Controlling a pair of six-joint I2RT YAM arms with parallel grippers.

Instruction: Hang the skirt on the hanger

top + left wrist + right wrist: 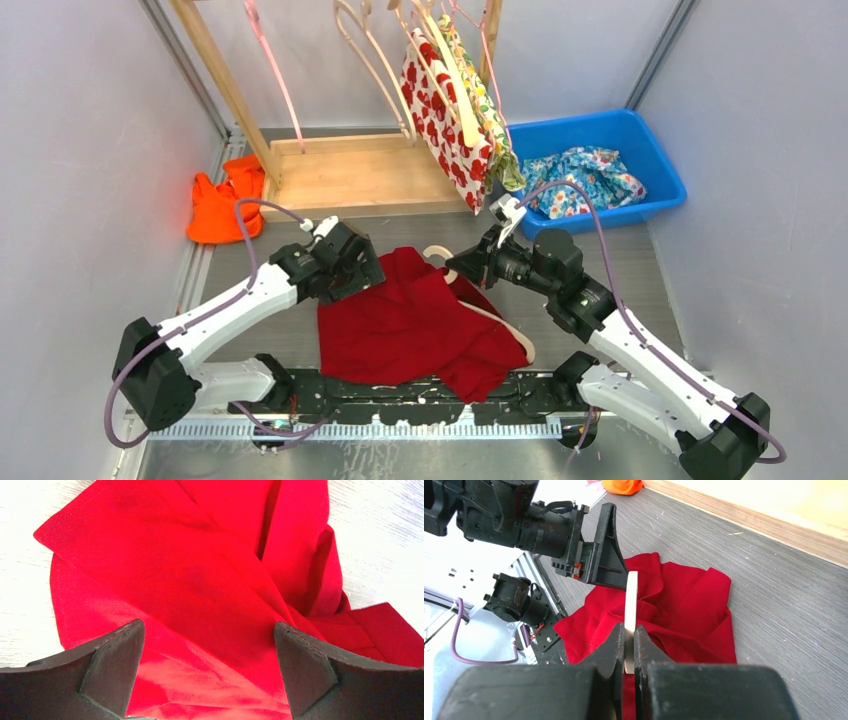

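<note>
Right gripper (629, 632) pinching pale hanger (631, 595); left gripper (207, 627) spread over red skirt (200, 575); blue bin (580, 126) holds floral cloth (585, 178).

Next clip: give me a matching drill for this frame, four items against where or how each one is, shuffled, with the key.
Items
1. left claw
2. right claw
3. red skirt
4. floral cloth

States
a. in the blue bin
b. shut on the hanger
c. lying crumpled on the table
d. open over red fabric

Pairs: 1-d, 2-b, 3-c, 4-a
</note>
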